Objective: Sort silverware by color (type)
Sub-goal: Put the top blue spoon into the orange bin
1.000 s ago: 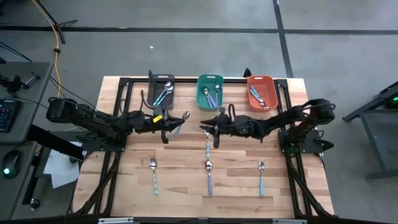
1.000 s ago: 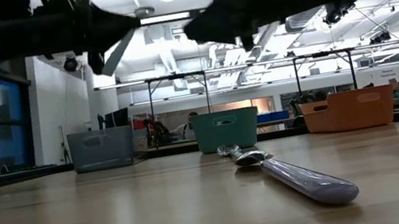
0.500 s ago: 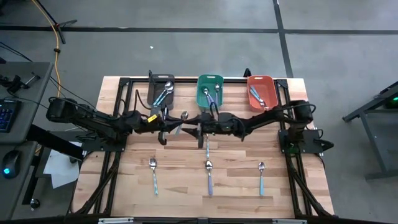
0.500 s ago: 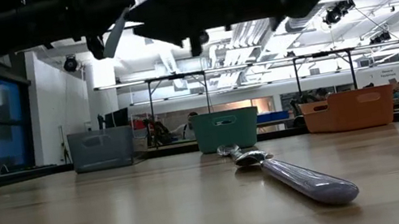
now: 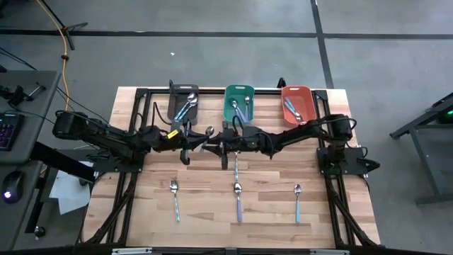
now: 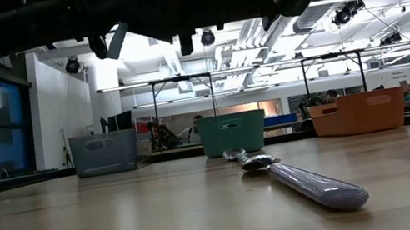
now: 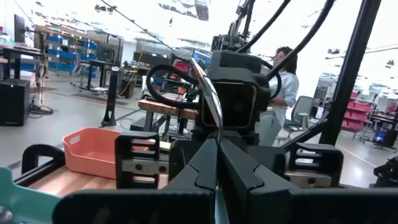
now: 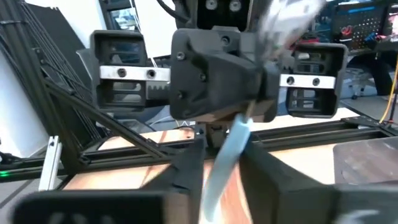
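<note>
The left gripper (image 5: 192,142) is raised over the middle of the table (image 5: 141,212), just in front of the grey bin (image 5: 185,103), and its fingers (image 7: 199,168) are clamped on a light-blue spoon (image 5: 205,139). That spoon's bowl stands up past the fingertips in the left wrist view (image 7: 205,87), with the handle running down between them. The right gripper (image 5: 223,145) faces the left one across the table, its tips just beside the held spoon; its fingers (image 8: 186,168) stand apart on either side of the blue handle (image 8: 227,155) without a visible grip. A second spoon (image 5: 236,164) lies on the table below the right gripper. Three further spoons lie in a row nearer the front edge: left spoon (image 5: 175,198), middle spoon (image 5: 238,200) and right spoon (image 5: 297,200), each with the bowl pointing toward the bins. The grey bin, teal bin (image 5: 239,105) and orange bin (image 5: 298,105) stand side by side at the far edge, each already holding spoons. In the low view the middle spoon (image 6: 310,185) lies flat with a lilac handle. A person (image 7: 283,93) stands in the room beyond.
</note>
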